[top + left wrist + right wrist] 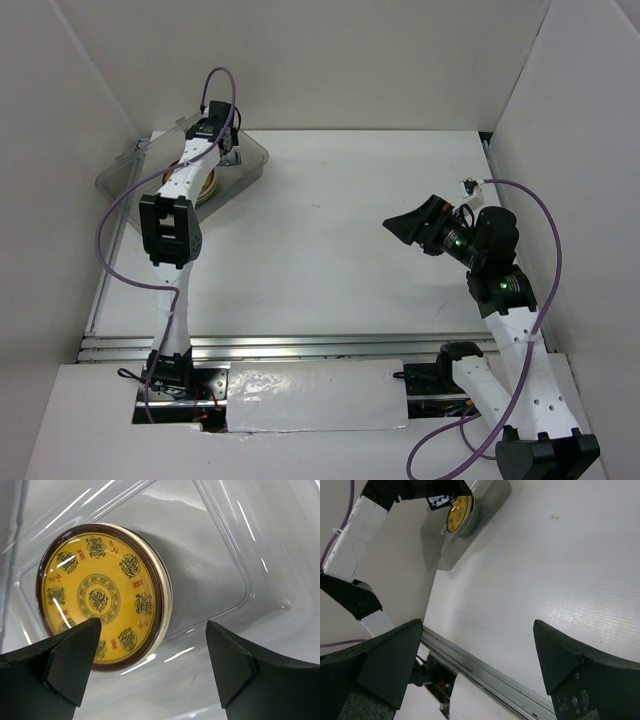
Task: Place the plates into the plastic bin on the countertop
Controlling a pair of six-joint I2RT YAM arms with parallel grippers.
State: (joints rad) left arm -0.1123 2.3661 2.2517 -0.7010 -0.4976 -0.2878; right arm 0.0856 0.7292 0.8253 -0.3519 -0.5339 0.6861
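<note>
The clear plastic bin (252, 165) stands at the far left of the white countertop (340, 230). A stack of plates lies in it, with the mustard-gold patterned plate (100, 597) on top; it also shows in the top view (207, 187) and in the right wrist view (457, 514). A lime green plate edge (471, 522) shows under it. The other plates are hidden. My left gripper (152, 662) hangs open and empty over the bin floor (225, 555), beside the stack. My right gripper (405, 225) is open and empty, held above the right of the countertop.
White walls close the left, back and right sides. The metal rail (485, 672) runs along the front edge, with a white cover plate (315, 395) in front of it. A purple cable (105, 240) loops beside the left arm.
</note>
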